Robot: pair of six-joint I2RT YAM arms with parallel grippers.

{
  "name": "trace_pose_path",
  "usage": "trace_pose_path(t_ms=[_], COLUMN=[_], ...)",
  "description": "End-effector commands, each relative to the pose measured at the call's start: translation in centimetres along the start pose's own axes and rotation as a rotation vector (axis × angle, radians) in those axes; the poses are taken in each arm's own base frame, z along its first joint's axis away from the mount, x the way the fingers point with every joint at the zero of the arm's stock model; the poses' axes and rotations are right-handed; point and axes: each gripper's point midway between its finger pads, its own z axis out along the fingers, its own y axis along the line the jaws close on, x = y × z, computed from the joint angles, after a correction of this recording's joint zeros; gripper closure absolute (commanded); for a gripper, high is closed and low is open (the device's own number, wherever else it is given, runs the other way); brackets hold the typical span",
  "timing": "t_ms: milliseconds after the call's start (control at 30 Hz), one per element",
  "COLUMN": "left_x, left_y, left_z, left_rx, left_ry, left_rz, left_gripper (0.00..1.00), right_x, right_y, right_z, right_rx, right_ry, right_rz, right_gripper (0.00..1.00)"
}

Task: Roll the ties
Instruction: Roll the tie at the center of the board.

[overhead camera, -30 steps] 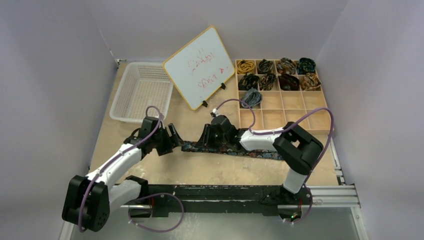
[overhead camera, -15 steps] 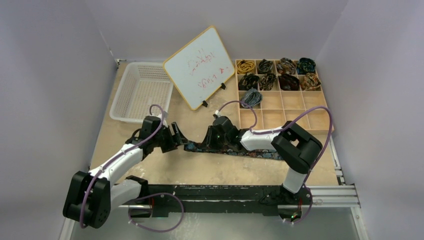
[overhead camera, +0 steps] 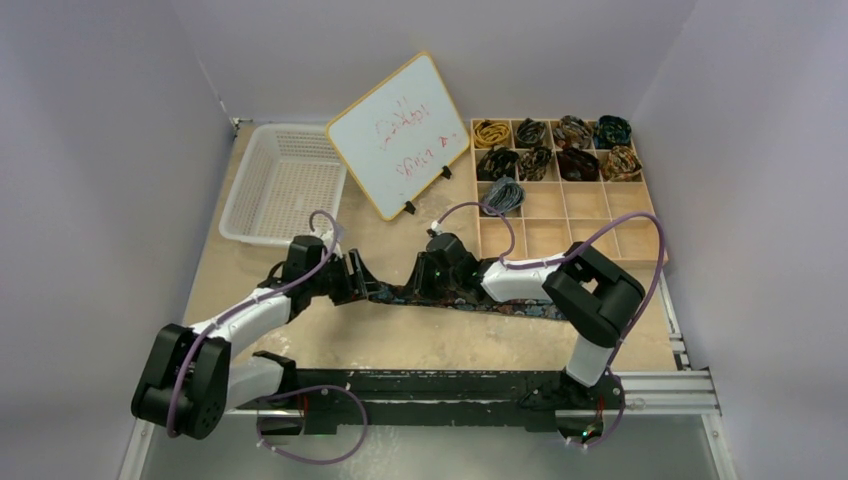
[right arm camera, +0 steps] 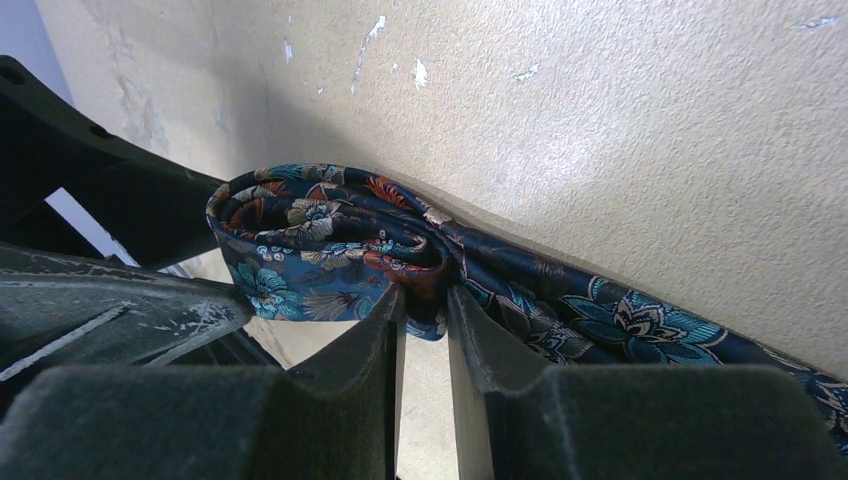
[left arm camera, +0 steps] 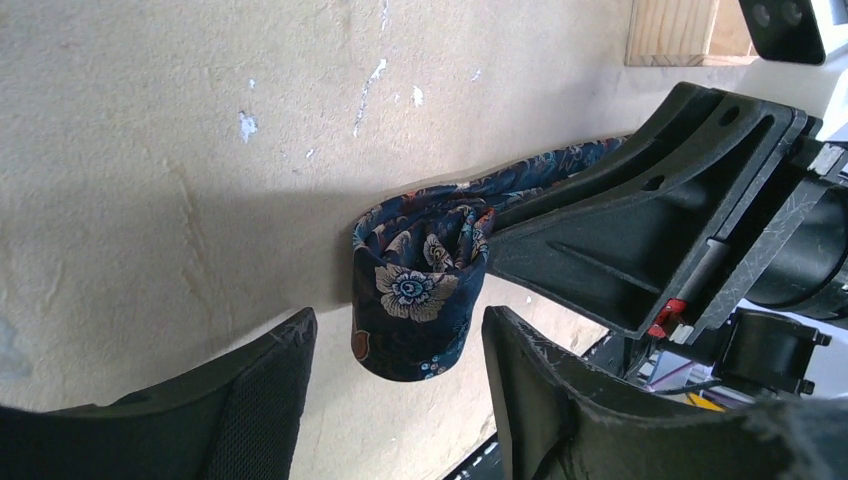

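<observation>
A navy floral tie lies as a flat strip across the table in front of the arms. Its left end is curled into a small loose coil, which also shows in the right wrist view. My right gripper is shut on the tie, pinching the fabric right beside the coil; from above it sits at the strip's left end. My left gripper is open, with one finger on each side of the coil's end and not touching it; from above it is just left of the coil.
A wooden compartment tray at the back right holds several rolled ties in its far cells. A white plastic basket stands at the back left. A propped whiteboard stands between them.
My left gripper has moved right, up to the tie's coiled end, and now straddles it. The right gripper has come down a little and closed on the tie.
</observation>
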Motion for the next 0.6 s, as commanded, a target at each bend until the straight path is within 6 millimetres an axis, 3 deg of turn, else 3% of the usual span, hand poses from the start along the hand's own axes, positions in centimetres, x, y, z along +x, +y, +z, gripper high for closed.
trace_pose_path(t_ms=[0,400,567], left_x=[-0.3,-0.6,-0.6], left_y=[-0.7,-1.7,-1.4], left_z=[0.5,0.4,0.8], left_rx=[0.089,0.209,0.207], left_ry=[-0.026,-0.071,-0.061], left_rz=[0.077,0.163,0.170], left_gripper=[0.41,0.44,0.51], right_x=[0.6,0.5,0.8], right_y=[-2.6,-3.1,-3.6], right_z=[0.3,0.8,1.1], right_rx=[0.076,0.075,0.083], right_ry=[0.016,0.042,0.054], right_rz=[0.006,-0.004,0.000], right_gripper=[0.77,0.80,0.81])
